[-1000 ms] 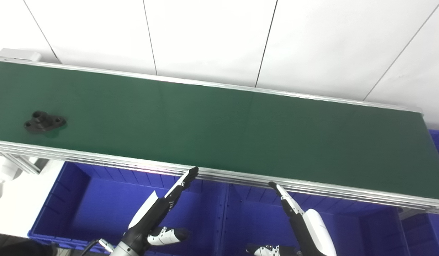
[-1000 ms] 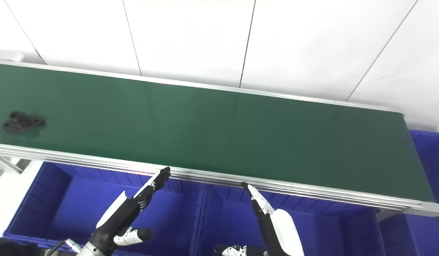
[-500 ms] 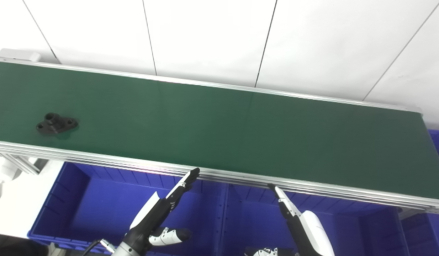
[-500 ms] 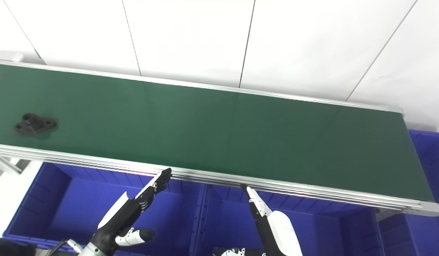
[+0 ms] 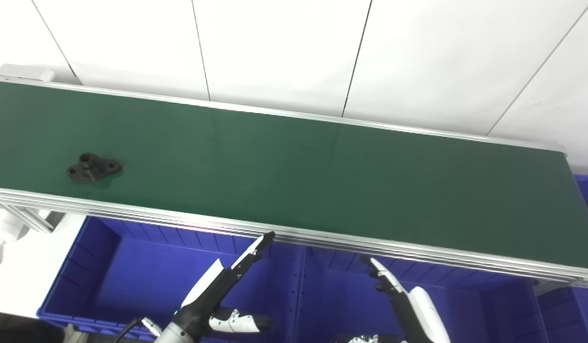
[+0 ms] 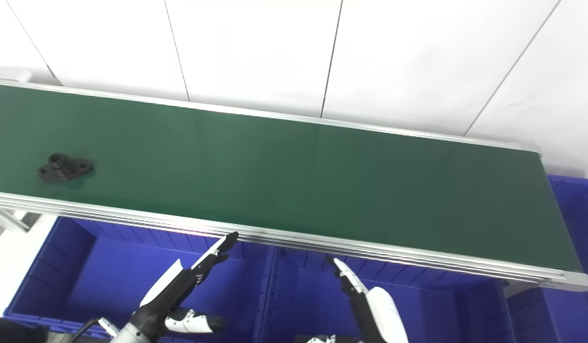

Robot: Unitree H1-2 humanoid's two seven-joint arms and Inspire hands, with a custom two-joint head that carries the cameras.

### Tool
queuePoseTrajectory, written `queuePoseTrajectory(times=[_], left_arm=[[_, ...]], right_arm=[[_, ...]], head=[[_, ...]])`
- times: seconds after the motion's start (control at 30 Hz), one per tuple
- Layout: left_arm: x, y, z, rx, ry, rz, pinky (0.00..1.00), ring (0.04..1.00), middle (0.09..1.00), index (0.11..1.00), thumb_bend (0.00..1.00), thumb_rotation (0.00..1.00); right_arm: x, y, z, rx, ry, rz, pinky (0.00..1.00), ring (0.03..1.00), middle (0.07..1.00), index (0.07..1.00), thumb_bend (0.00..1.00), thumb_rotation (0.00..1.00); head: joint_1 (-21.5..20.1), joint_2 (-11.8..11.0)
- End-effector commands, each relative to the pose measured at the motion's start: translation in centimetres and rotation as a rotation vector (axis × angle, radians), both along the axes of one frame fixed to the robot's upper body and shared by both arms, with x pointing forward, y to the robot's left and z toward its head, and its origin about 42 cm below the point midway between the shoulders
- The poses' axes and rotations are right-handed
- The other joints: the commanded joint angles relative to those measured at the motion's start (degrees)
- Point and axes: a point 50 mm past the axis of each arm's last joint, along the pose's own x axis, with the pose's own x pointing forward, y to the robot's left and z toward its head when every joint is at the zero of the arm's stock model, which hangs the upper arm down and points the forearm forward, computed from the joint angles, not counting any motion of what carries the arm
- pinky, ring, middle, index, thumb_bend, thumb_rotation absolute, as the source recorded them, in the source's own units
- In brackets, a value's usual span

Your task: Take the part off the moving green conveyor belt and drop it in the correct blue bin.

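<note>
— What's hard to see?
— My right robot hand (image 5: 408,302) is cut off low; my left robot hand (image 5: 217,290) is spread open, empty, above the blue bin (image 5: 108,281).
— And the part (image 5: 94,167)?
— On the conveyor belt (image 5: 322,181), far left, carried a little rightward since a second ago.

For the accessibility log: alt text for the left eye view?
A small black part rides the green conveyor belt at far left. Both hands, left hand and right hand, hover open and empty above the blue bins.
</note>
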Motion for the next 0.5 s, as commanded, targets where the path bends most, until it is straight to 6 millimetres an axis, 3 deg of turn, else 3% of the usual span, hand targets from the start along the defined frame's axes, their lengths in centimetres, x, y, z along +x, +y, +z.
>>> queuePoseTrajectory(times=[0.0,0.2,0.47], left_arm=[[0.3,-0.3,0.7,0.011,-0.037,0.005,0.96,1.000,1.000,1.000,0.75,0.70],[0.4,-0.9,0.4,-0.001,-0.026,0.005,0.94,1.000,1.000,1.000,0.76,0.72],[0.4,-1.4,0.1,0.007,-0.025,0.010,0.97,1.000,1.000,1.000,0.76,0.74]], right_arm=[[0.1,0.3,0.8,0.091,-0.021,-0.007,0.79,0.887,0.940,0.955,0.79,0.30],[0.1,0.3,0.1,0.130,0.002,0.000,0.81,0.916,0.958,0.995,0.76,0.54],[0.2,0.2,-0.3,0.124,-0.010,0.010,0.80,0.912,0.955,0.994,0.73,0.63]], head=[[0.20,-0.24],[2.48,-1.64],[5.67,-3.36]])
